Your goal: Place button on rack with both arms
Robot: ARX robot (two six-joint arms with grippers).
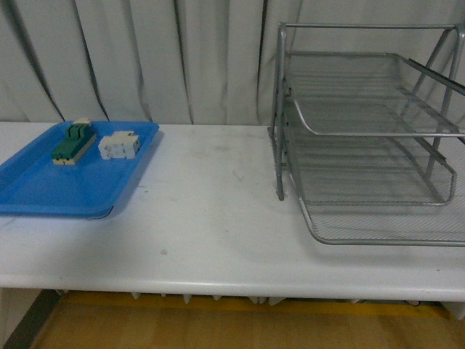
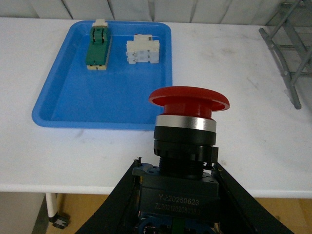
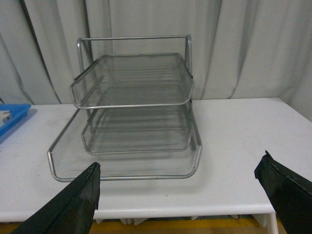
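Note:
In the left wrist view the button (image 2: 187, 126) fills the lower middle, its round red cap above a silver ring and a black boxy body. My left gripper (image 2: 178, 195) is shut on that body, one black finger (image 2: 114, 204) on each side, held above the table's front edge. The silver wire rack (image 1: 363, 138) with three tiers stands at the table's right in the front view. From the right wrist view the rack (image 3: 134, 112) is straight ahead; my right gripper (image 3: 180, 187) is open and holds nothing, short of the table edge. Neither arm shows in the front view.
A flat blue tray (image 1: 43, 189) lies at the table's left, holding a green-and-cream block (image 1: 73, 143) and a white block (image 1: 118, 145). Grey curtains hang behind the white table (image 1: 211, 211). A corner of the rack (image 2: 287, 53) shows in the left wrist view.

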